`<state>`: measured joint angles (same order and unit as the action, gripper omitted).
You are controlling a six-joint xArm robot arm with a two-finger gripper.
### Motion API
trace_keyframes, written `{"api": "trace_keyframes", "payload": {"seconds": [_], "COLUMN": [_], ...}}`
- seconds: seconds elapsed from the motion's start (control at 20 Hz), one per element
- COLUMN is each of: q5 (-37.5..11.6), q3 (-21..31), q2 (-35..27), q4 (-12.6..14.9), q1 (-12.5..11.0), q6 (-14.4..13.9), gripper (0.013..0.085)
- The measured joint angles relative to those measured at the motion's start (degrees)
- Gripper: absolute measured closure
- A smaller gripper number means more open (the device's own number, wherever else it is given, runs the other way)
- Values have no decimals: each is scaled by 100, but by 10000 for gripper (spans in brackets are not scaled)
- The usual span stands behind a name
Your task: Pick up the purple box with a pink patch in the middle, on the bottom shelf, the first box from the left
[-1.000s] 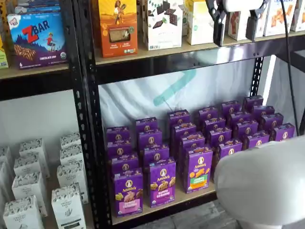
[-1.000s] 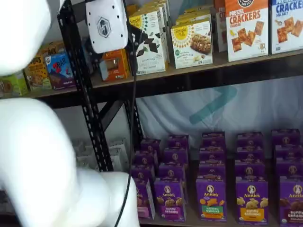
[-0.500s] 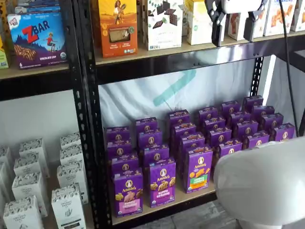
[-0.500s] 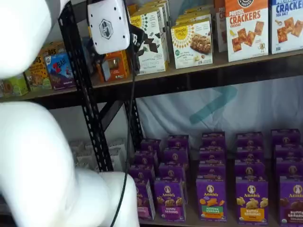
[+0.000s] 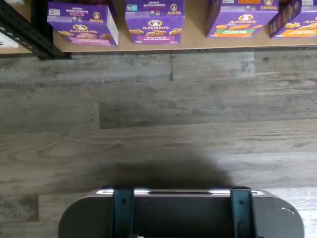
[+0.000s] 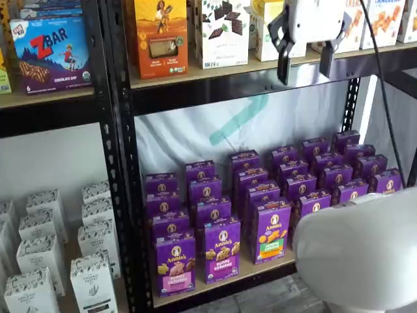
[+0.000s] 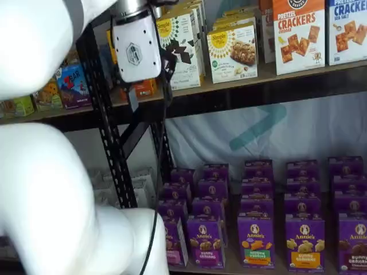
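glossy cardboard purple box (image 6: 175, 263) on matt tan wooden bottom shelf (image 6: 257, 268).

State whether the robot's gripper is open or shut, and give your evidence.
Open: in a shelf view the gripper shows a plain gap between its two black fingers, nothing held.

Even, bright indoor light, soft shadow on the floor (image 5: 163, 171), near white arm (image 7: 40, 195) perhaps defocused.

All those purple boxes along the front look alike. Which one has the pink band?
The purple box at the left end of the front row on the bottom shelf; its neighbours' bands are purple and green.
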<state>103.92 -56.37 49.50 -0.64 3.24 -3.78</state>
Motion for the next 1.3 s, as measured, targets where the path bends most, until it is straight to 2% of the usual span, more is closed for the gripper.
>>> {"api": "trace_keyframes", "payload": {"seconds": [0.2, 0.7, 0.95, 1.1, 1.3], "q5": [-455, -1664, -2274, -2677, -3513], "q3": [542, 1815, 2356, 2680, 3254], "q2": [42, 183, 128, 56, -89], "q4": [77, -148, 52, 14, 46], "q1": [206, 382, 699, 809, 1017], "q6": [-192, -378, -704, -811, -1025], "gripper": [130, 130, 130, 130, 130]}}
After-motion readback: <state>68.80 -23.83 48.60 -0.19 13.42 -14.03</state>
